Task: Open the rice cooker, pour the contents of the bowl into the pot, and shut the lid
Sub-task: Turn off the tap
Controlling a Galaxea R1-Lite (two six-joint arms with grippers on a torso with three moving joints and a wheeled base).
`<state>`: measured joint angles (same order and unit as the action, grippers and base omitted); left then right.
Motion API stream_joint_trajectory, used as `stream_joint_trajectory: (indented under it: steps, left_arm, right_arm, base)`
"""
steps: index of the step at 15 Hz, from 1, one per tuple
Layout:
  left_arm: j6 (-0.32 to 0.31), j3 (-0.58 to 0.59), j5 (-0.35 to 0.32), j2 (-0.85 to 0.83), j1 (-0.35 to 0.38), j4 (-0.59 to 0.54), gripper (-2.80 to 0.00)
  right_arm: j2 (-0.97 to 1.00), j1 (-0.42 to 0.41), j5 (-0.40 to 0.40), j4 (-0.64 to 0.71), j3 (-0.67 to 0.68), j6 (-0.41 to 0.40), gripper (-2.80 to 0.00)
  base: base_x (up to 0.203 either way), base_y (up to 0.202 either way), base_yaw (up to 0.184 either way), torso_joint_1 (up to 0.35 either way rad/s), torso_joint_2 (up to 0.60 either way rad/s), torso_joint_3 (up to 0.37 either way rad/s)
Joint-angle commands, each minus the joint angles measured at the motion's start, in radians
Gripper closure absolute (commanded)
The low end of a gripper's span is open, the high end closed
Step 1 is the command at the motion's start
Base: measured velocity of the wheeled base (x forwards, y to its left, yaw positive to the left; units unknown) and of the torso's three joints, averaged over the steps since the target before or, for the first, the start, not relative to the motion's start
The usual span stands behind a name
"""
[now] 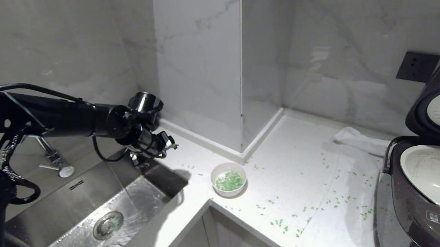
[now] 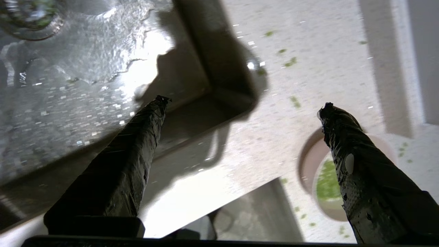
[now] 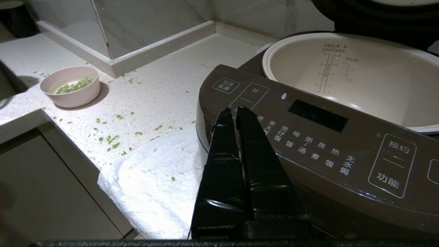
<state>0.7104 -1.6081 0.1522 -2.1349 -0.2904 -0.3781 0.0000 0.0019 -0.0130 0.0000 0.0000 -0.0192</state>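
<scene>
The rice cooker [image 1: 419, 210] stands at the far right with its lid [image 1: 417, 113] swung up, showing the pale dimpled plate. The cream pot [image 1: 437, 178] inside looks empty in the right wrist view, pot [image 3: 370, 85]. The pink bowl [image 1: 225, 193] sits on the counter near its inner corner, with the green contents [image 1: 230, 181] inside. My left gripper [image 1: 139, 160] hovers open over the sink's corner, left of the bowl [image 2: 310, 161], holding nothing; open gripper [image 2: 244, 103]. My right gripper [image 3: 233, 109] is shut and hangs still before the cooker's panel [image 3: 308, 137].
A steel sink [image 1: 79, 222] with a tap [image 1: 54, 156] lies under the left arm. Green bits [image 1: 281, 222] are scattered over the white counter. A white cloth [image 3: 154, 178] lies under the cooker. A marble column juts from the back wall; a socket [image 1: 417, 66] is beside the lid.
</scene>
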Motion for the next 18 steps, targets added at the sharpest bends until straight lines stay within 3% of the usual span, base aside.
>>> stream_joint_trajectory:
  steps: [1,4,7,11,14,18]
  left_arm:
    - [-0.048,0.116,0.001,0.115,0.056,0.0,-2.8]
    - [-0.187,0.275,0.0,0.205,0.191,0.038,-2.8]
    - [-0.289,0.433,-0.001,0.242,0.344,0.175,-2.8]
    - [-0.284,0.508,-0.009,0.265,0.513,0.209,-2.8]
    - [-0.269,0.513,-0.077,0.233,0.637,0.32,-2.8]
    - [-0.27,0.494,-0.077,0.14,0.699,0.469,-2.8]
  right_arm:
    - [0.0,0.001,-0.001,0.0,0.0,-0.001,0.0]
    - [0.0,0.0,-0.001,0.0,0.0,-0.001,0.0]
    - [0.0,0.0,-0.001,0.0,0.0,-0.001,0.0]
    - [0.0,0.001,-0.001,0.0,0.001,-0.001,0.0]
    - [0.0,0.001,-0.001,0.0,0.0,-0.001,0.0]
    - [0.0,0.001,-0.001,0.0,0.0,-0.001,0.0]
  base:
    - [0.0,0.0,0.0,0.0,0.0,0.0]
    - [0.0,0.0,0.0,0.0,0.0,0.0]
    - [0.0,0.0,0.0,0.0,0.0,0.0]
    - [0.0,0.0,0.0,0.0,0.0,0.0]
    - [0.0,0.0,0.0,0.0,0.0,0.0]
    - [0.0,0.0,0.0,0.0,0.0,0.0]
